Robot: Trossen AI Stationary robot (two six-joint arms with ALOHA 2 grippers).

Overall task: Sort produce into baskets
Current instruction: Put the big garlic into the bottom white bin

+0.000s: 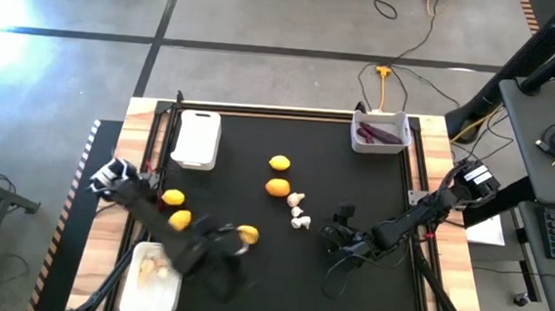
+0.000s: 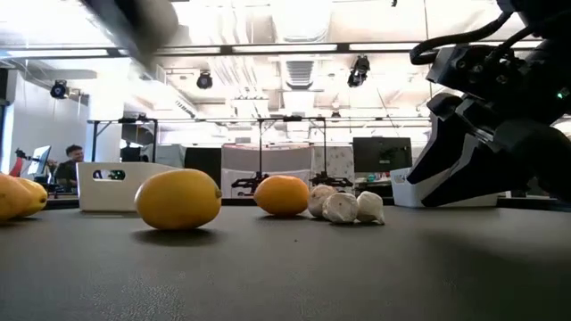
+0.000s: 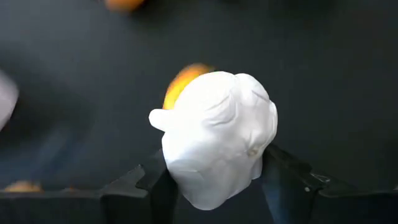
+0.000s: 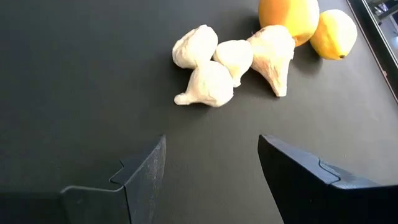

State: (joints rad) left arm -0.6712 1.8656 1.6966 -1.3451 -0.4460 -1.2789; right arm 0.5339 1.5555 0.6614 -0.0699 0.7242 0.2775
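Note:
My left gripper (image 1: 220,253) is at the near left of the black mat, shut on a whitish lumpy piece (image 3: 214,137). A lemon (image 1: 247,235) lies just beside it. My right gripper (image 1: 336,234) is open and empty, low over the mat, with four whitish pieces (image 4: 214,62) lying a little ahead of it, toward the table's left. A lemon and an orange lie mid-mat, and two more (image 1: 173,198) (image 1: 179,219) lemons lie on the left. Three white baskets: the near left one (image 1: 136,288) holds whitish pieces, the far left one (image 1: 196,137) shows nothing inside, the far right one (image 1: 396,144) holds purple pieces (image 1: 377,134). My left gripper pinches the whitish piece between its two fingers (image 3: 155,183), which sit on its two opposite flanks at its lower part (image 3: 186,186). The fingers point down at the mat. The piece looks lifted clear of the mat, its bulk standing out past the fingertips.
In the low view a lemon (image 2: 178,198) and an orange (image 2: 282,194) lie on the mat next to the whitish pieces (image 2: 343,205). A wooden frame (image 1: 143,117) edges the mat. Bare mat lies in front of my right gripper and along the near edge.

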